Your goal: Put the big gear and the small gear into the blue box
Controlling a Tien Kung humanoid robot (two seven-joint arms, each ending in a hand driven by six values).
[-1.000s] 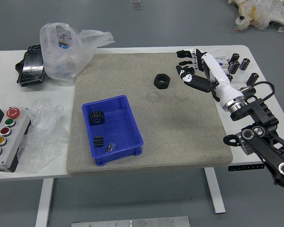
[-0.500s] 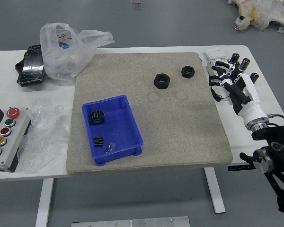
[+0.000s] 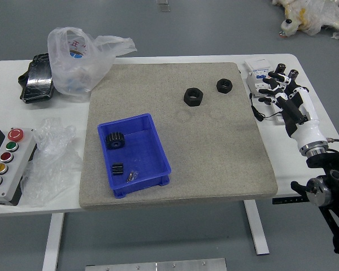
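Now farther right than before, the right hand [image 3: 292, 108] (fingers [image 3: 268, 92] wide, empty).

A white table [image 3: 8, 107] carries a mat [image 3: 209, 164] and button box [image 3: 18, 172].

Glossy, seemingly plastic blue box [image 3: 140, 151]

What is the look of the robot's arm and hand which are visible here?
Only the right arm is visible: black, with round, silver-rimmed joints and a dark cable near the wrist. A silvery metal ring joins it to the right hand, which has a white shell and black fingers with pale patches.
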